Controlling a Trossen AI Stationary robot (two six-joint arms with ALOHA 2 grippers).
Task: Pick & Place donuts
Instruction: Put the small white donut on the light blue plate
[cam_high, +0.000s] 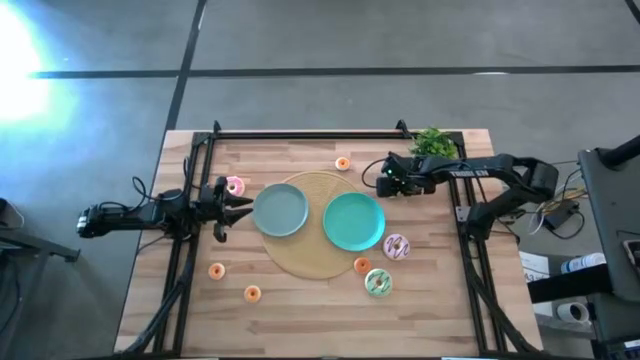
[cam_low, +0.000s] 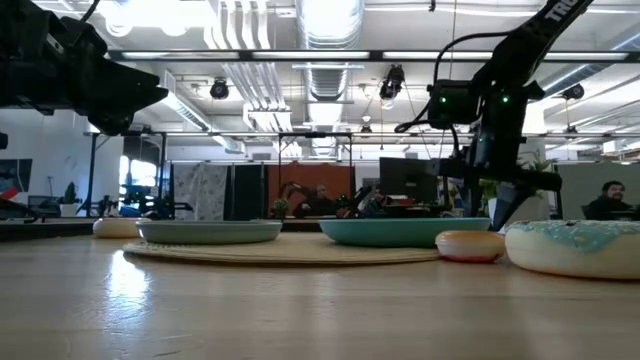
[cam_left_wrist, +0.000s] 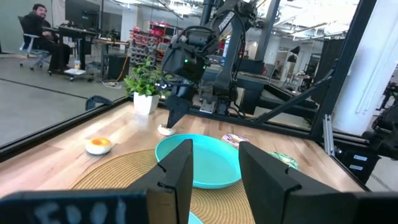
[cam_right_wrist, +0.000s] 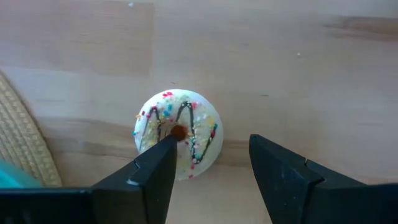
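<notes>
My right gripper (cam_right_wrist: 208, 163) is open and points down over a cream donut (cam_right_wrist: 178, 132) with coloured sprinkles, which lies flat on the wood beside the mat. One finger (cam_right_wrist: 155, 168) stands over the donut's edge and the other beyond it. The left wrist view shows this gripper (cam_left_wrist: 176, 112) just above the cream donut (cam_left_wrist: 165, 130). My left gripper (cam_high: 225, 202) is open and waits at the grey-blue plate's left, next to a pink donut (cam_high: 235, 186). Orange donuts (cam_high: 343, 163), (cam_high: 216, 270), (cam_high: 252, 293), a lilac one (cam_high: 397, 247) and a green one (cam_high: 378, 282) lie on the table.
A grey-blue plate (cam_high: 280, 211) and a teal plate (cam_high: 354, 221) sit on a round woven mat (cam_high: 312, 262). Another orange donut (cam_high: 362, 264) lies at the mat's edge. A small green plant (cam_high: 433, 142) stands at the far right. Black frame rails (cam_high: 300, 133) border the table.
</notes>
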